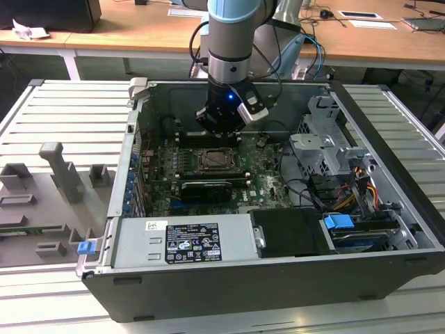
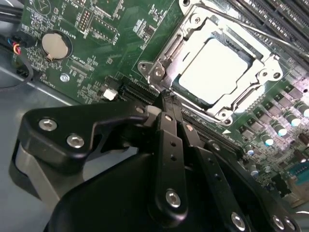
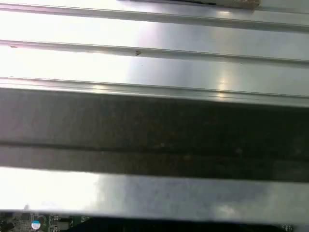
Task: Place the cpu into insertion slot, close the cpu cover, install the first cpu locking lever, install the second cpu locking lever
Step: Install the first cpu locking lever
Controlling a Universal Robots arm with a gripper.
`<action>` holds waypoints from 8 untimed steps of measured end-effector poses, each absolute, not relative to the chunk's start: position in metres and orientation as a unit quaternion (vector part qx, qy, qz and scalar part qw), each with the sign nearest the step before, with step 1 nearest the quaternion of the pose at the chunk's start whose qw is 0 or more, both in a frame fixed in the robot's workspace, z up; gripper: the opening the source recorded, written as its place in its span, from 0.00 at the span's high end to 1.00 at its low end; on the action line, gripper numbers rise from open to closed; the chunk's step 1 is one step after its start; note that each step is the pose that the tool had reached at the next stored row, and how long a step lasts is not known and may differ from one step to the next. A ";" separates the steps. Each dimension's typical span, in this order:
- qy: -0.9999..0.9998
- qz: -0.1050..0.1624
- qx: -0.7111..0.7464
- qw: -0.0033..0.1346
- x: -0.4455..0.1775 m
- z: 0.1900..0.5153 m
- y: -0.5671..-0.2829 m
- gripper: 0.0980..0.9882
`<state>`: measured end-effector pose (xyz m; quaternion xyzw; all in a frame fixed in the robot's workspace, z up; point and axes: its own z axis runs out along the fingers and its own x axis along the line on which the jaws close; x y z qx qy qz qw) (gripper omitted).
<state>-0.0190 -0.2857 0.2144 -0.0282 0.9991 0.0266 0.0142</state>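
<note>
An open computer case (image 1: 389,229) is laid on a ribbed pale metal table (image 1: 62,111). Behind it, wooden desks (image 1: 125,35) with papers and cables are seen. On the table, at the exterior view's left, grey plastic fixtures (image 1: 62,170) are placed, right beside the case. Inside the case a green motherboard (image 1: 268,174) is mounted, with a grey power supply (image 1: 184,240) at the near side and a drive cage (image 1: 323,149) at the exterior view's right.

The arm (image 1: 233,42) is lowered into the case, and the gripper (image 2: 166,99) is held just beside the slot (image 2: 215,67), near one corner of its frame. In the second wrist view the black fingers (image 2: 171,130) are seen pressed close together, with nothing between them.

The cpu (image 2: 215,72) is seated in the slot, with its pale top visible through the window of the cover (image 2: 193,34), which is lying flat over it. A thin lever (image 2: 251,31) is seen along one side of the frame; whether it is locked cannot be told. A round coin battery (image 2: 53,46) is seen on the board, well apart from the slot.

In the exterior view the slot is seen just below the gripper. In the first wrist view bright ribbed metal (image 3: 154,63) and a dark band are seen, and a small strip of green board (image 3: 38,223) is cut off at the edge.
</note>
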 end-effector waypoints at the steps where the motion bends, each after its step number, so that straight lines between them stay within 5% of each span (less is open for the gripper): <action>1: 0.999 0.026 -0.028 0.014 -0.019 0.214 -0.286 0.99; 8: 0.999 0.027 -0.028 0.014 -0.019 0.214 -0.289 0.99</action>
